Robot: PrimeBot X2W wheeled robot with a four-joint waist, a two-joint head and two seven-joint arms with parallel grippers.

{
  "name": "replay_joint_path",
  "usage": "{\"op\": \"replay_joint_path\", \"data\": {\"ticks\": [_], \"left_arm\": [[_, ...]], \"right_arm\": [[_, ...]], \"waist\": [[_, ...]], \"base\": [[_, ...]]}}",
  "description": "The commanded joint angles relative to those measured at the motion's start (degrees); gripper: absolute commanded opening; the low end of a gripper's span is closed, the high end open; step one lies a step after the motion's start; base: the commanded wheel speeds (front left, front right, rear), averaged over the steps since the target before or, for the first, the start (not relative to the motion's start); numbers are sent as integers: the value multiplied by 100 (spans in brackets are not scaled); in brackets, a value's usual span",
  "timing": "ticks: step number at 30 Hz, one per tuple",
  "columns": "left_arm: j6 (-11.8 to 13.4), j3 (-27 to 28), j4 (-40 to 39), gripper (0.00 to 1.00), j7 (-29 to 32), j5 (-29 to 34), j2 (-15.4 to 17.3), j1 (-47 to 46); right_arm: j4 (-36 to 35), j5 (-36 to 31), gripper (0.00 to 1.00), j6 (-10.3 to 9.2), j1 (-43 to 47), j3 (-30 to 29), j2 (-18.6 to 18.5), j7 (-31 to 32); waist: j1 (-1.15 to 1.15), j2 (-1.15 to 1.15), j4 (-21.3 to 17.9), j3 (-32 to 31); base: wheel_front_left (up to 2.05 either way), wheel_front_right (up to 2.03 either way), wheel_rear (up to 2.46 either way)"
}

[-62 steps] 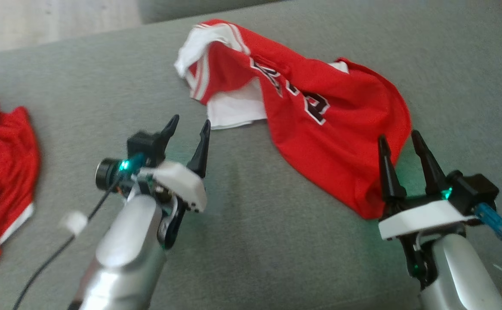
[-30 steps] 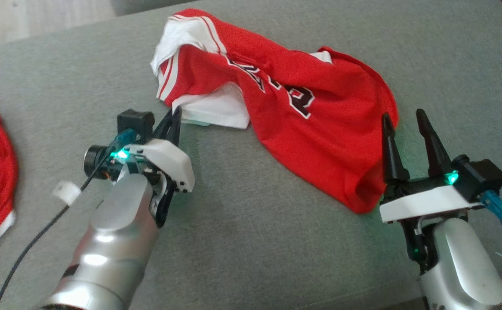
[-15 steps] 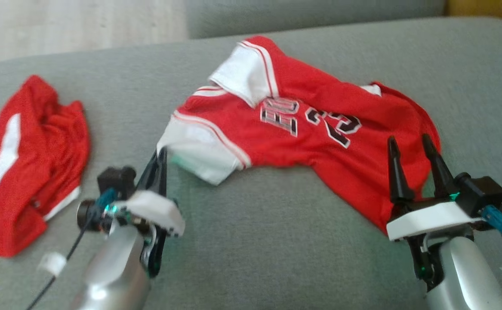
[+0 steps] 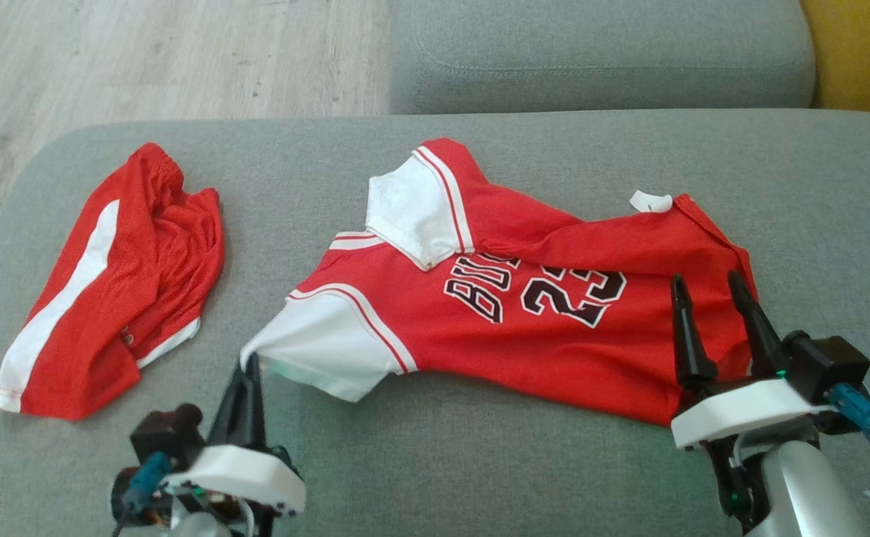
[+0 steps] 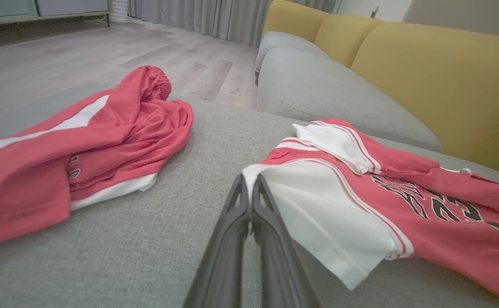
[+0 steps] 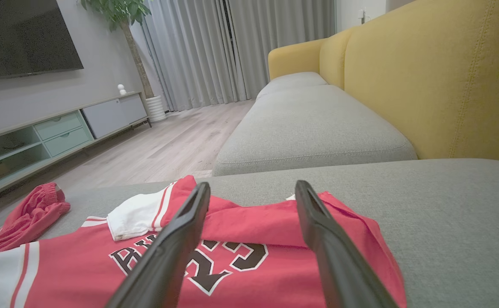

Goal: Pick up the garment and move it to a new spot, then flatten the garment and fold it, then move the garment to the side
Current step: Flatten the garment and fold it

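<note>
Jersey (image 4: 539,321) lies mostly flat on sofa (image 4: 479,462) | left jaws closed on sleeve (image 4: 330,354) corner, right jaws open above hem (image 4: 703,239) | risk: if I tug, thin pinch slips, or unheld hem drags and bunches

The jersey (image 4: 524,328) lies across the middle and right of the seat cushion (image 4: 435,462), with the shorts (image 4: 106,276) on it well apart to the left. The left gripper (image 4: 250,363) meets the jersey's near-left sleeve corner. The 2 fingers of the right gripper (image 4: 705,279) stand over its right end. A second cushion (image 4: 599,52) sits behind.
</note>
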Motion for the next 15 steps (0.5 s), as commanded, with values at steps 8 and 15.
{"op": "replay_joint_path", "data": {"ticks": [8, 15], "left_arm": [[196, -24, -1199, 100, 107, 232, 192, 34], [-145, -148, -1556, 100, -471, 530, 191, -335]], "right_arm": [[-123, 37, 100, -4, -147, 195, -5, -11], [-188, 71, 100, -4, -210, 193, -5, -94]], "waist": [[1, 0, -53, -54], [1, 0, -229, -8]], "base": [[0, 0, 0], [0, 0, 0]]}}
